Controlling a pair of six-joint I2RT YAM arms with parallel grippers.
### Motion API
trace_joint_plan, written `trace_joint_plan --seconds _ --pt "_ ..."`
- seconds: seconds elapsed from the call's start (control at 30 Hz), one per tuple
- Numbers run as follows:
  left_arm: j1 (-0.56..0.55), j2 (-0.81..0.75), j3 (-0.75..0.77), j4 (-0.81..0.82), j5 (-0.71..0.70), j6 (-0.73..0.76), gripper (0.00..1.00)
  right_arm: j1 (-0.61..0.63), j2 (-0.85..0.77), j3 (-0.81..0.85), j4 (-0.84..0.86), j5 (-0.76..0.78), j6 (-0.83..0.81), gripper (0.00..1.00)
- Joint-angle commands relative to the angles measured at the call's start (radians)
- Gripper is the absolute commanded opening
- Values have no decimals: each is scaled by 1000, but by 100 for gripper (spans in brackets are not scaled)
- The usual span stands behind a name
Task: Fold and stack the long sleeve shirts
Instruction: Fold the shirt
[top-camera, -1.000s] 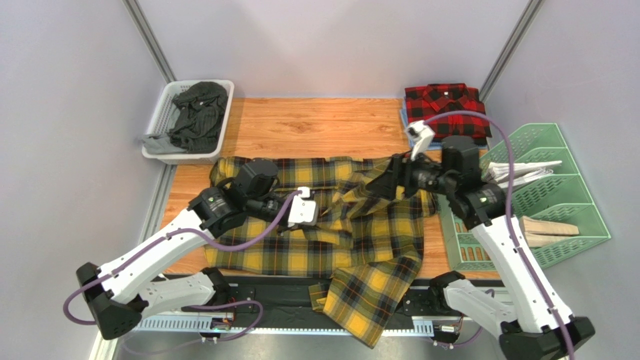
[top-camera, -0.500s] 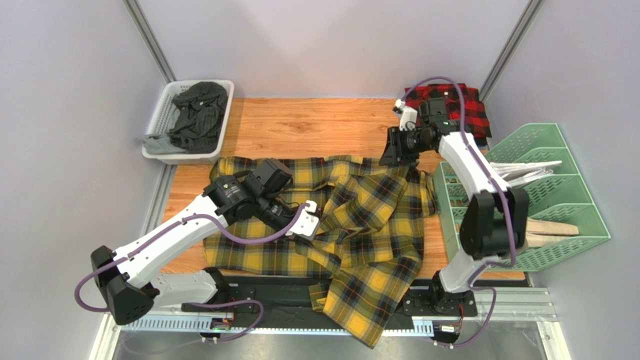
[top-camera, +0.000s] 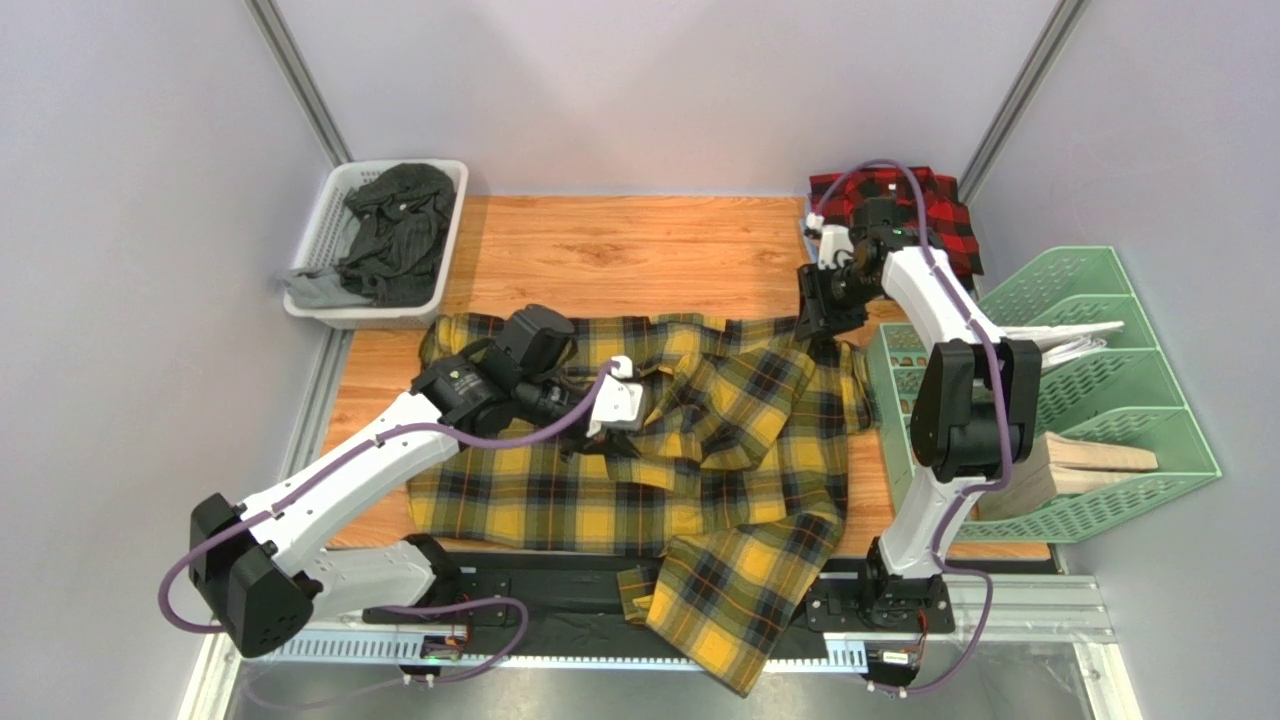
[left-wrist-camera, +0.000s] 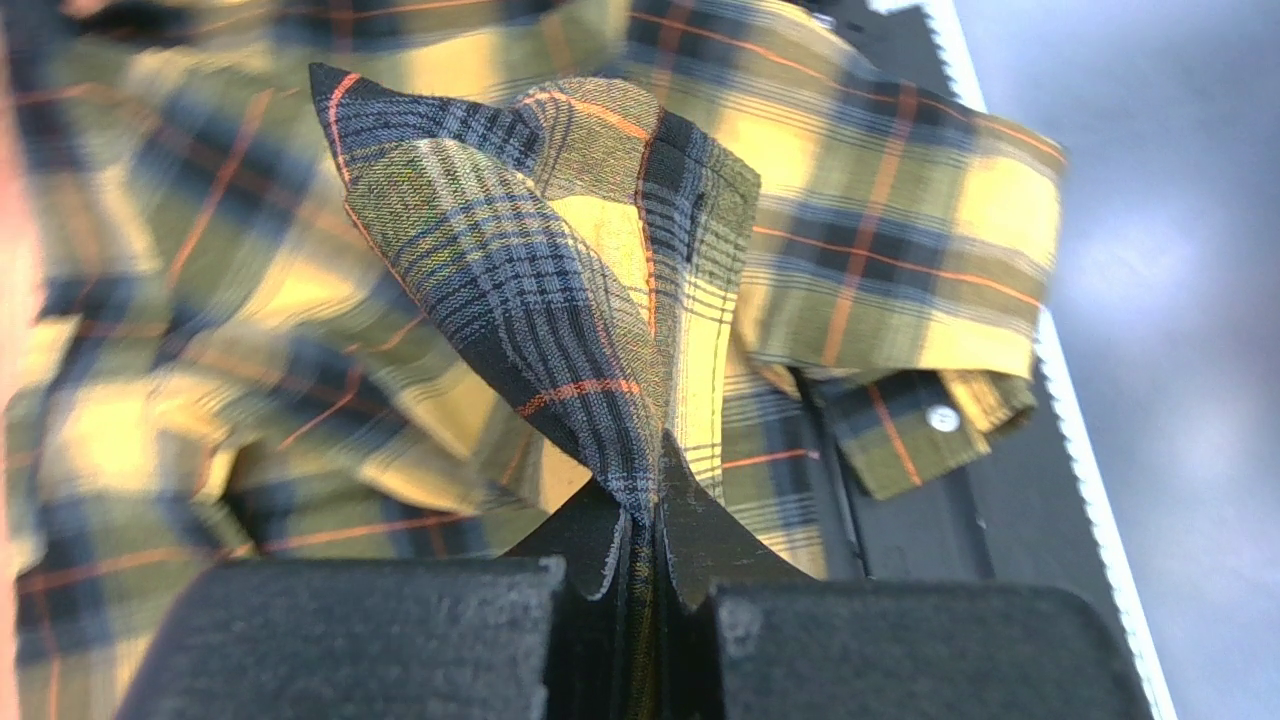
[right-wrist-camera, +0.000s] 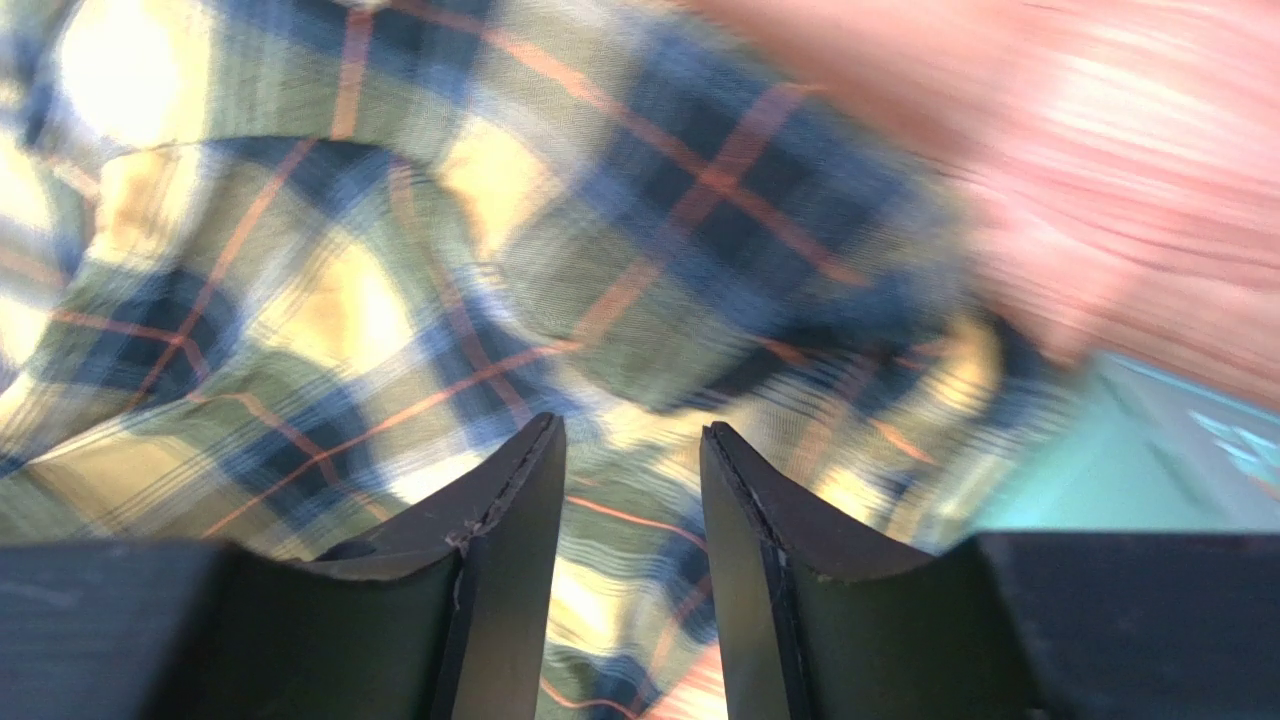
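Observation:
The yellow plaid long sleeve shirt (top-camera: 601, 495) lies spread across the wooden table (top-camera: 631, 248), with one sleeve (top-camera: 736, 600) hanging over the near edge. My left gripper (top-camera: 631, 405) is shut on a raised fold of it near the middle. In the left wrist view the cloth (left-wrist-camera: 526, 255) stands up in a peak out of the closed left gripper (left-wrist-camera: 658, 465). My right gripper (top-camera: 819, 320) hovers open over the shirt's far right corner, and the right gripper (right-wrist-camera: 631, 428) has only plaid cloth (right-wrist-camera: 301, 300) below it. The red plaid shirt (top-camera: 939, 210) lies folded at the back right, partly behind the right arm.
A white basket (top-camera: 323, 225) of dark clothes sits at the back left. A green file rack (top-camera: 1120, 308) holding papers and brown paper bags stands along the right edge, close to the right arm. A black mat (top-camera: 571, 593) runs along the near edge.
The right arm came down over the shirt's far right corner and its jaws narrowed. The left gripper kept its fold and shifted slightly.

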Motion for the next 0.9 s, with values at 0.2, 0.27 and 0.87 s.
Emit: trace_joint_plan --seconds 0.2,0.27,0.87 --pt "191 36 6 197 126 -315 0 -77 -90 17 -42 -96 -92 50" --pt "283 57 -18 234 109 -462 0 -75 -98 37 -46 -140 -99 57" --pt "842 310 -157 275 75 -780 34 63 214 184 -179 46 -214 34"
